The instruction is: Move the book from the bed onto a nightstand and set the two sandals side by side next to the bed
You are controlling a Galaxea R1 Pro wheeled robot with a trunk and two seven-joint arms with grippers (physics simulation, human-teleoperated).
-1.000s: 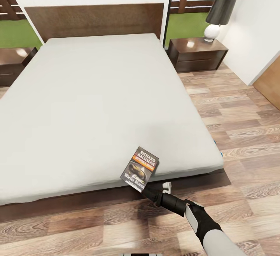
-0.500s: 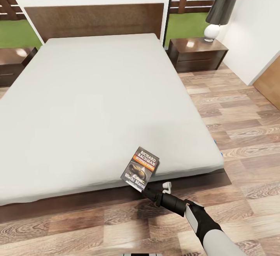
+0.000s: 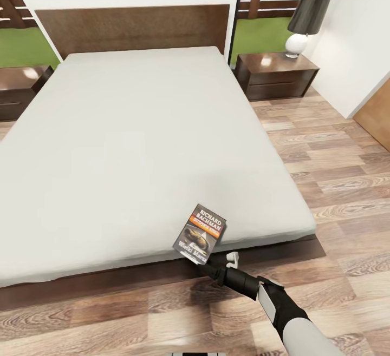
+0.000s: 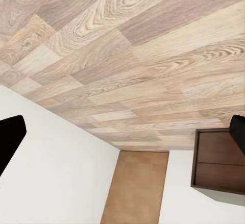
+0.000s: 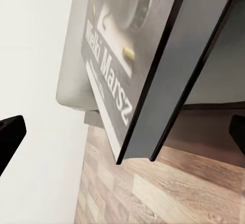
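My right gripper (image 3: 210, 261) is at the near corner of the thin dark paperback with the orange band and white author lettering (image 3: 200, 233). The book is tilted, its near end over the foot edge of the large low bed, pale-grey mattress on a dark-brown frame (image 3: 135, 145). In the right wrist view the book (image 5: 132, 55) sits between my finger tips at the frame's two sides. The tips stand well apart, with no pad visibly on the cover, so I cannot tell whether the grip has closed.

Key relation: the book's long axis runs roughly away from me, up the bed, leaning slightly right. The nearer target, the small glossy dark-brown nightstand carrying a lamp (image 3: 277, 74), lies well beyond it to the right of the headboard. My right arm is the one at the book.

Left gripper (image 4: 122, 142): fingers wide apart, empty, facing the wood-plank floor (image 4: 127, 45).
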